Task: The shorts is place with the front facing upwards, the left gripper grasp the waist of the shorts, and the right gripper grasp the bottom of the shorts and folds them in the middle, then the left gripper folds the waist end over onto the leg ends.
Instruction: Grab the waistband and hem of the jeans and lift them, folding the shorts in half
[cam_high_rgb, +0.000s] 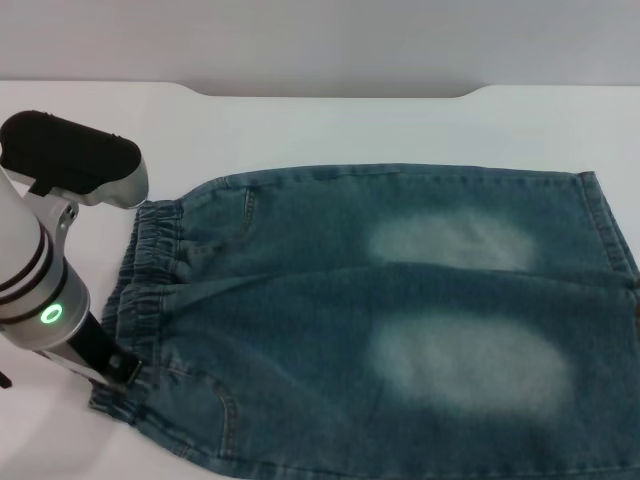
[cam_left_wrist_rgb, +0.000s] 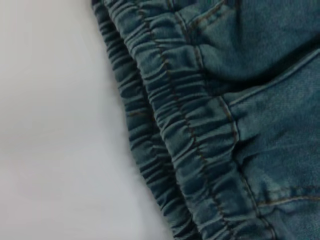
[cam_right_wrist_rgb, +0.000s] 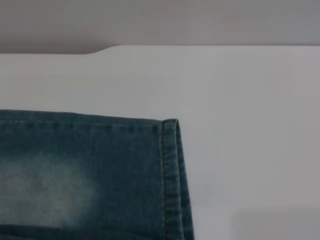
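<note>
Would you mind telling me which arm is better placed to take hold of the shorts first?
Left: the left gripper is already at the waistband of the shorts; the right arm isn't in the head view.

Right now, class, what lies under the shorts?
The shorts lie flat on the white table, which shows around them. The left pincer sits at the waist. Anything beneath the denim is hidden.

Head camera looks down on the table (cam_high_rgb: 330, 125) from above; left wrist camera hangs close over the waistband (cam_left_wrist_rgb: 180, 130), right wrist camera near the hem (cam_right_wrist_rgb: 170, 175).
</note>
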